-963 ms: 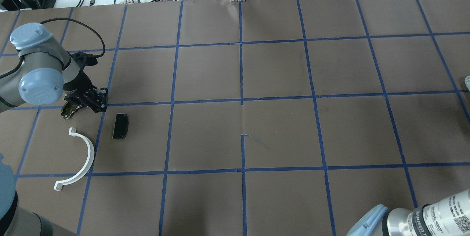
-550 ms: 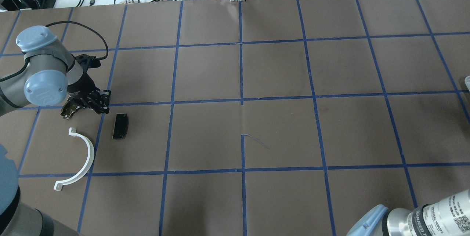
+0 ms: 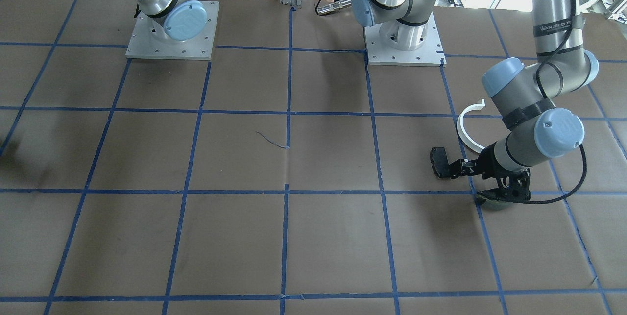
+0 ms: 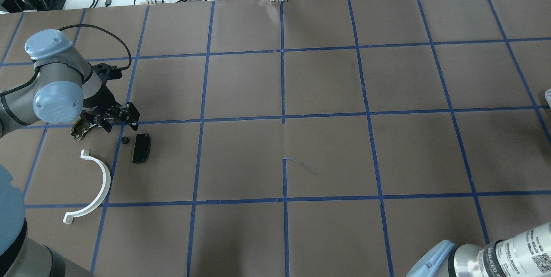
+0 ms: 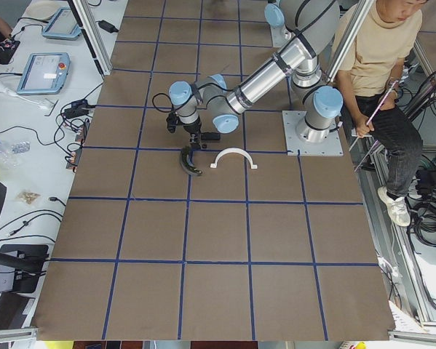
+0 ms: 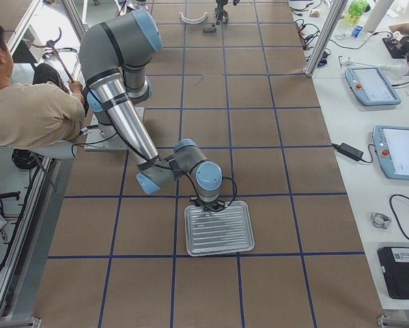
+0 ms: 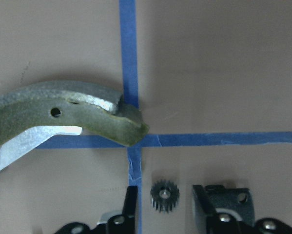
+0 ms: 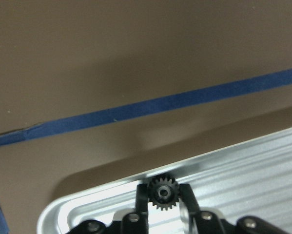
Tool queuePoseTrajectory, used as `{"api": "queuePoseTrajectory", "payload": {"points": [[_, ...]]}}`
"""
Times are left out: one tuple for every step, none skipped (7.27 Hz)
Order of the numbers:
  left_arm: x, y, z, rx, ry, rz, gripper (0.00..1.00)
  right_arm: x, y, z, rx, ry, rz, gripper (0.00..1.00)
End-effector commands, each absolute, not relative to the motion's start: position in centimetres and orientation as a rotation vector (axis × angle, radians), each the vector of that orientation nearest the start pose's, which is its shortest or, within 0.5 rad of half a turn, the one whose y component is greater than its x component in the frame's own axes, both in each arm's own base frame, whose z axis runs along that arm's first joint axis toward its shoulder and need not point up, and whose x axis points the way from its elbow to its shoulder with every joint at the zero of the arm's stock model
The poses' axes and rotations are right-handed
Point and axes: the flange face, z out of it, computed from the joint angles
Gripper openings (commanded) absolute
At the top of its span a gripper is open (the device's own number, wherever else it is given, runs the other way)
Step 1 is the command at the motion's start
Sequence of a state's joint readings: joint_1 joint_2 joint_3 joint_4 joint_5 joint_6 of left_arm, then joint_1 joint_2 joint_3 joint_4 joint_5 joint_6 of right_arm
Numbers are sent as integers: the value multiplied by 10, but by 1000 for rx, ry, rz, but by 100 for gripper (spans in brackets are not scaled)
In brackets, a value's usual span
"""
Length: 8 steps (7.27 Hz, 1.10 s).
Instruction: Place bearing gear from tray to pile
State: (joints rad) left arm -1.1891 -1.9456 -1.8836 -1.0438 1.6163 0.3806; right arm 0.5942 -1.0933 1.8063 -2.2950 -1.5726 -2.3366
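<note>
The left tool is spread, and the bearing gear lies flat on the surface between its fingers, just beside the brake shoe of the pile. It should rise straight up, fingers wide, so neither clips the gear. The right tool pinches a second gear over the tray.

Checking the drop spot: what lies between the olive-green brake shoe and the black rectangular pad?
A small black gear lies between the brake shoe and the black pad, apart from both. The overhead exterior view shows it.
</note>
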Motion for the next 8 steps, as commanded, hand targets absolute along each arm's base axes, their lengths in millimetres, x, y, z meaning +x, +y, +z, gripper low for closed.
{"api": "queuePoseTrajectory", "payload": {"points": [[67, -554, 217, 33, 3137, 205, 100, -419, -445, 208, -1984, 2506, 4, 0], [36, -563, 249, 73, 3125, 172, 100, -411, -445, 236, -1889, 2629, 18, 0], [-12, -570, 286, 65, 3121, 230, 100, -397, -443, 271, -1771, 2760, -15, 0], [-52, -575, 328, 45, 3110, 214, 100, -367, -454, 275, -1719, 2777, -34, 0], [-85, -568, 373, 23, 3105, 189, 100, -321, -472, 262, -1554, 2818, -107, 0], [-106, -552, 423, 1, 3131, 164, 100, -271, -491, 262, -1455, 2853, -125, 0], [-120, -531, 470, -32, 3151, 119, 100, -207, -517, 264, -1411, 2870, -136, 0], [-132, -506, 496, 19, 3147, 70, 100, -152, -530, 281, -1286, 2936, -171, 0]]}}
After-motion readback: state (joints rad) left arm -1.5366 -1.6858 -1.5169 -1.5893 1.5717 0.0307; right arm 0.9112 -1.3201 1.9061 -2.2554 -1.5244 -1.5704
